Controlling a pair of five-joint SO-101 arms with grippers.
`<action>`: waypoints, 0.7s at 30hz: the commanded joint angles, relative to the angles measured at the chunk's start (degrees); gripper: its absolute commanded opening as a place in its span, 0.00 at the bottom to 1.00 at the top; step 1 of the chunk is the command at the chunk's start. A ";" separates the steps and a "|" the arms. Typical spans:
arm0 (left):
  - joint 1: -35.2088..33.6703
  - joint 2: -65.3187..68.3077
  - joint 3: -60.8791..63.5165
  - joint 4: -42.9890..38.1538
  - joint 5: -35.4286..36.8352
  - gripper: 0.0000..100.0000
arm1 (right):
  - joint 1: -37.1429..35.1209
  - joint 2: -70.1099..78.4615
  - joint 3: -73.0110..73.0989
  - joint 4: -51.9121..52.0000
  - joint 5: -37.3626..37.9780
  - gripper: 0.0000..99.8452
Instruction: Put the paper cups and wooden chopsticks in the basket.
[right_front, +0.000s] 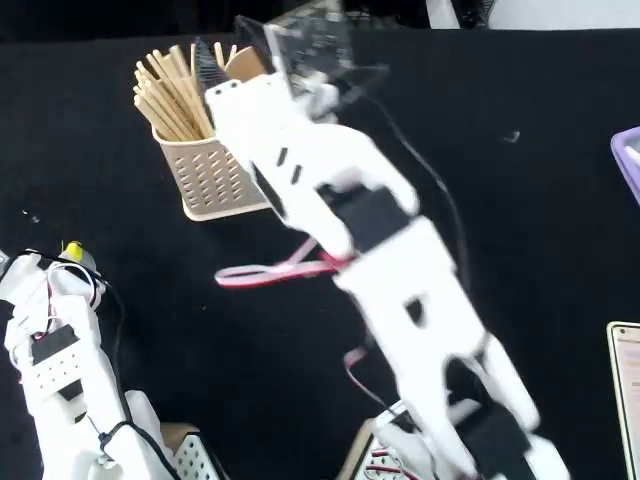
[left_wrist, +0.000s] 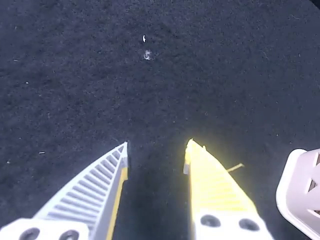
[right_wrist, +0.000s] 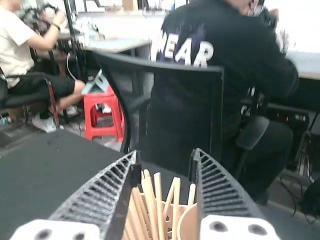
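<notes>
A cream perforated basket (right_front: 215, 178) stands at the table's back left, holding several wooden chopsticks (right_front: 170, 98) and a tan paper cup (right_front: 245, 63). My right gripper (right_front: 225, 55) hovers just above the basket's mouth. In the right wrist view my right gripper (right_wrist: 165, 160) is open, and below the gap between its fingers stand the chopsticks (right_wrist: 152, 202) and the cup's rim (right_wrist: 186, 222). My left gripper (right_front: 70, 252) rests low at the front left. Its fingers are open over bare black cloth with nothing between them (left_wrist: 156, 152).
A pink and white cable (right_front: 275, 272) loops off the right arm. The perforated bases of my arms sit at the front edge. A purple object (right_front: 628, 160) and a flat card (right_front: 625, 370) are at the right edge.
</notes>
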 joint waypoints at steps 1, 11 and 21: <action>0.57 -1.05 -0.75 -0.53 -0.26 0.19 | 4.22 -15.52 -2.86 16.18 -0.26 0.15; 5.23 -1.14 -4.26 7.65 -7.74 0.19 | 21.36 -42.15 30.64 30.33 -0.44 0.03; 8.13 -1.14 -17.71 25.85 -9.76 0.06 | 30.68 -68.44 69.05 21.98 -0.62 0.01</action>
